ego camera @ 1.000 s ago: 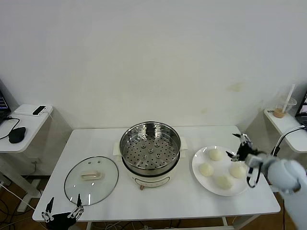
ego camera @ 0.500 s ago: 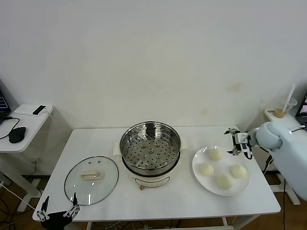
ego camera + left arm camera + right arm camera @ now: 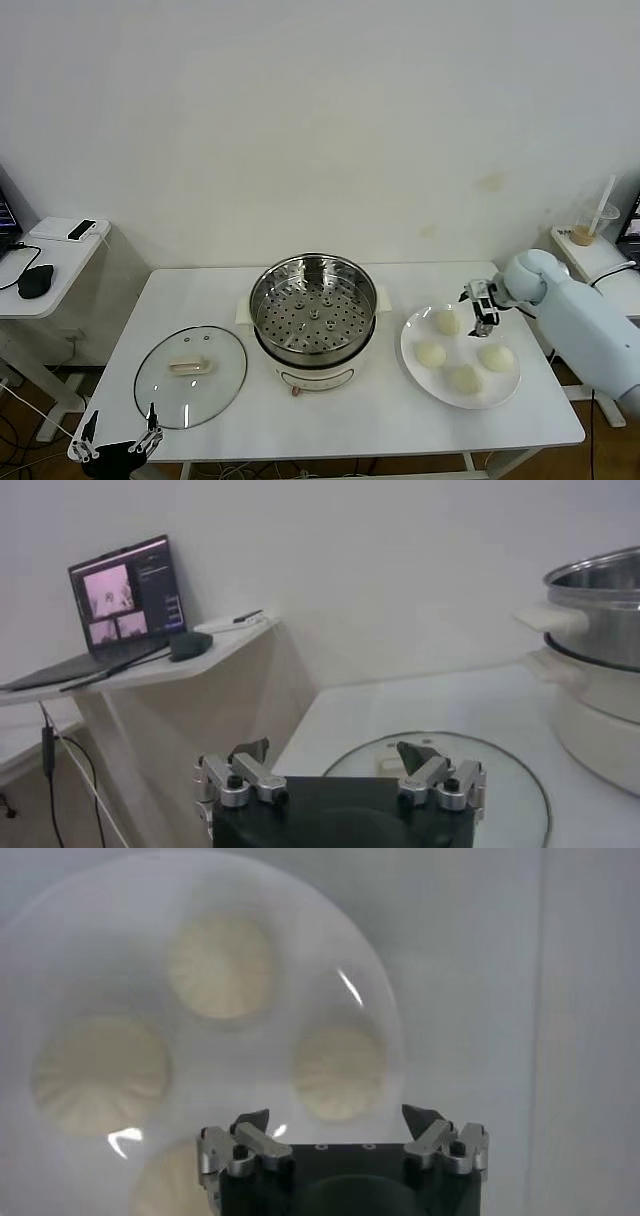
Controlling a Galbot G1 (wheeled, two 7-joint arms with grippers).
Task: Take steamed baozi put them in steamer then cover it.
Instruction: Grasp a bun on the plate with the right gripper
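Off-white steamed baozi (image 3: 449, 322), all four, sit on the white plate (image 3: 413, 331) right of the steamer (image 3: 314, 310). My right gripper (image 3: 479, 307) hangs spread wide and empty above the plate's far edge, with the far bun just left of it. The left gripper (image 3: 115, 450), also wide and empty, idles near the cover (image 3: 190, 369).

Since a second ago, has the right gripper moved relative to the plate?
Yes. The right gripper has swung inward from the plate's outer right edge and now hangs open over its far side, near the rear bun.
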